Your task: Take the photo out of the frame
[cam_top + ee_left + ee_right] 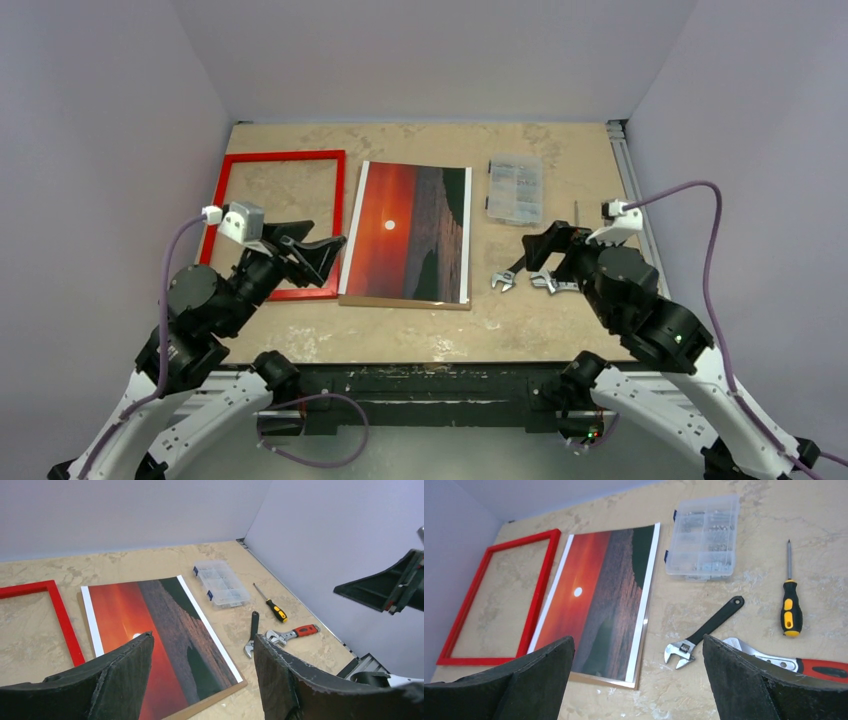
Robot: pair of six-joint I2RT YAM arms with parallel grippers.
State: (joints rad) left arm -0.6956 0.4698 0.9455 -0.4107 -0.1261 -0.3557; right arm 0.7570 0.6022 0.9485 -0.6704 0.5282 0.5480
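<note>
We saw the photo (405,232) lying flat and face up near the middle of the table (420,140), already out of the frame (284,155). The red frame lay flat just beside the photo's left edge, and the bare tabletop showed through its opening. We could not tell whether the two touched at the near end.

The left claw (203,639) hung over the near right corner of the frame with its jaws apart and nothing between them. The right claw (638,640) hovered above the tools to the right of the photo, jaws spread wide and empty.

On that side we found a clear plastic box (515,188) of small parts, a black wrench (704,632), a red-handled wrench (804,664) and a screwdriver (791,611), all apart from the photo.
</note>
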